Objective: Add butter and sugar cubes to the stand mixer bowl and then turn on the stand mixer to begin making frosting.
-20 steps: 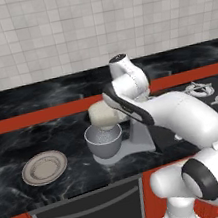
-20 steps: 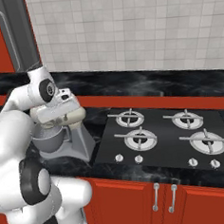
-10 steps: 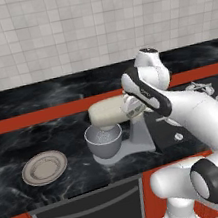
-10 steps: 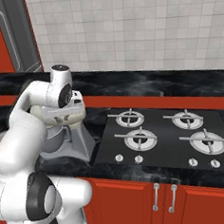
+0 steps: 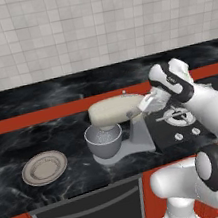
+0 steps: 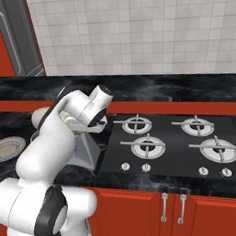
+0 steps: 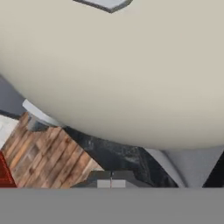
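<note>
Left base view puts your gripper point(image 5: 140, 108), fingers pressed together and holding nothing, at centre frame against the right rear end of the stand mixer point(image 5: 117, 110), whose head runs leftward over the stand mixer bowl point(image 5: 104, 140).

Base cams flank arm, share stand mixer point(image 5: 119, 124); hand cam close-up.

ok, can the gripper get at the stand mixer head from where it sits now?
Probably yes. The gripper, fingers shut together, sits right at the back end of the stand mixer head, whose cream shell looms close in the hand view. Nothing stands between them; the stand mixer bowl sits lower, under the whisk, out of the way.
</note>
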Available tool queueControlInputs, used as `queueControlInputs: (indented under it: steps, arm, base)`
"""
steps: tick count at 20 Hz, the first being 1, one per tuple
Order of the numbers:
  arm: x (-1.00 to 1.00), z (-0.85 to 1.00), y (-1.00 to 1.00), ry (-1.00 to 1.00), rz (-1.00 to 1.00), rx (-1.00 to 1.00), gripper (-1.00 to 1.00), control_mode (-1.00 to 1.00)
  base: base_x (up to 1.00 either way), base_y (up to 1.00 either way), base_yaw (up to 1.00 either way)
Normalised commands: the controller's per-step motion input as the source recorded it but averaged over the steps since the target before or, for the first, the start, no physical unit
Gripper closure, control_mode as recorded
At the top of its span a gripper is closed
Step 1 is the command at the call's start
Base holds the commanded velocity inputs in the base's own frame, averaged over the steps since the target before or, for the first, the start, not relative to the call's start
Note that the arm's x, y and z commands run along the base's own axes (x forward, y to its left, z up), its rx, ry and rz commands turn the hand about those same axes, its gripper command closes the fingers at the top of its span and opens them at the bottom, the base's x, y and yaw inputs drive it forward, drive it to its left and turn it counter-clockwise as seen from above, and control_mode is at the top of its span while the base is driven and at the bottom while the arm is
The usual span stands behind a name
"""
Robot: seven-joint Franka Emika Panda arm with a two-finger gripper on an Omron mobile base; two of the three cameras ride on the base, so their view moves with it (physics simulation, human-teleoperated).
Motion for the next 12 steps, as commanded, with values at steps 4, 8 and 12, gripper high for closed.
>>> queueControlInputs:
  steps: [4,8,12]
  arm:
    - [-0.24,-0.06,-0.01,0.05,0.07,0.38,1.0,-1.0]
    - [-0.28,0.85,0.0,0.02,0.0,0.28,1.0,-1.0]
    - [-0.27,0.96,0.0,0.02,0.0,0.06,1.0,-1.0]
  base:
    - [0.0,0.0,0.0]
    - [0.0,0.0,0.0]
    - [0.0,0.0,0.0]
